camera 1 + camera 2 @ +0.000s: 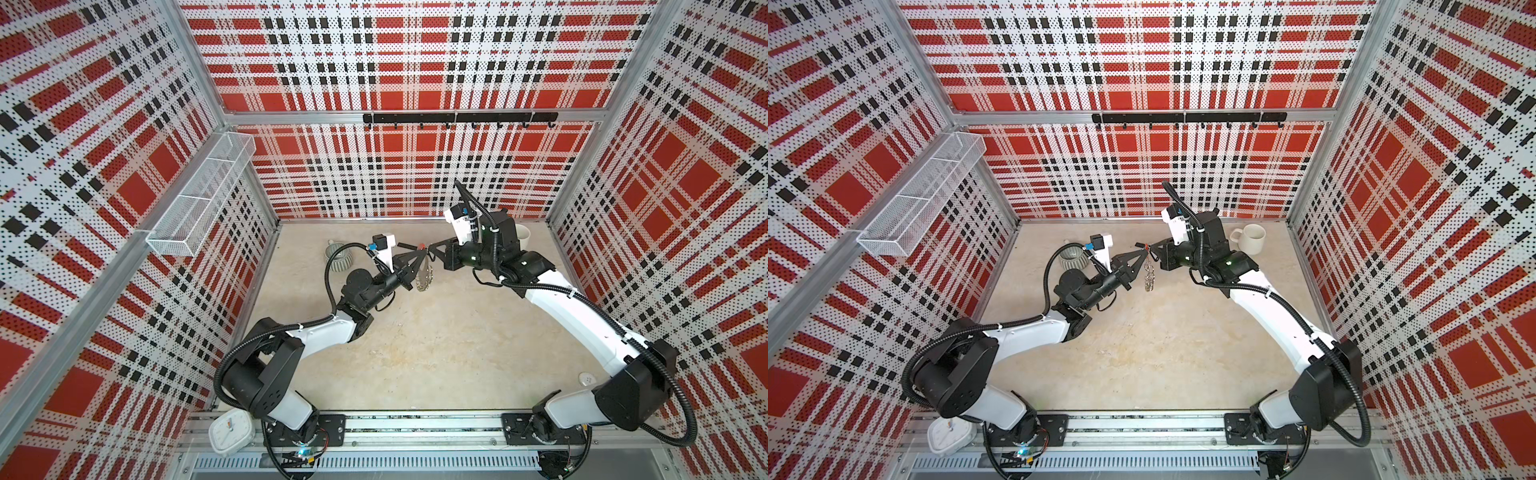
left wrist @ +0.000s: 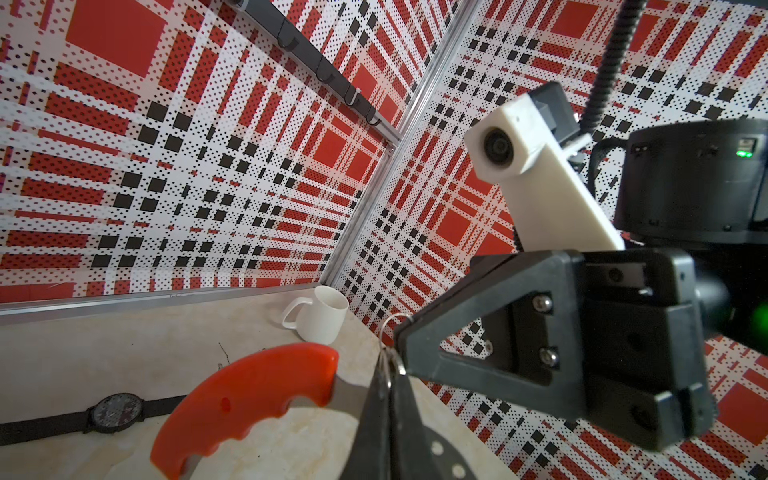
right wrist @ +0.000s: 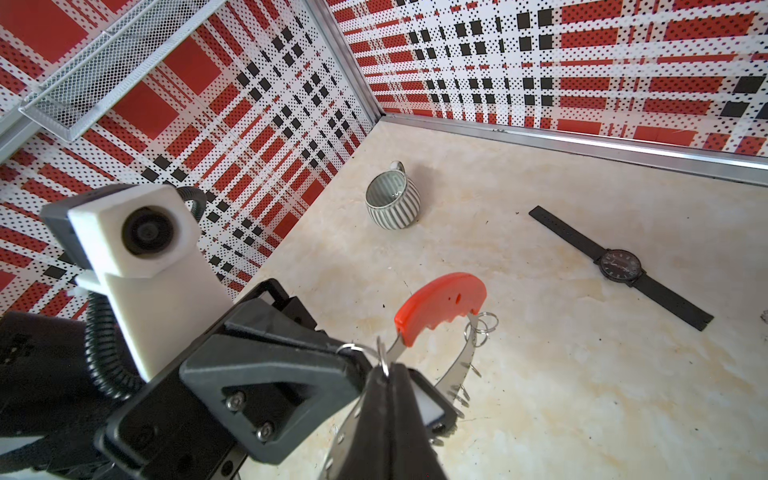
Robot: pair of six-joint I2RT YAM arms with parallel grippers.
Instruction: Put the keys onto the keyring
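I saw my two arms meet tip to tip in the air over the back of the table (image 1: 415,353). My left pincer (image 2: 388,386) was shut tight on the grey plate of the keyring (image 3: 440,303), which hung from it with the red bar up and the little rings dangling. My right pincer (image 3: 386,384) was shut tight on the keys (image 3: 428,405), a black tag with a white window. The tag's silver ring poked out by the fingertips, right beside the keyring, but I could not tell if they touched. The mug (image 1: 1253,239) stood up straight near the back right corner, and I saw only white inside it. The striped cup (image 3: 392,199) stood near the back left, showing its striped outside and its pale green inside. The wire basket (image 1: 203,195) hung on the left wall, split in three parts. A watch (image 3: 621,266) lay flat on the table.
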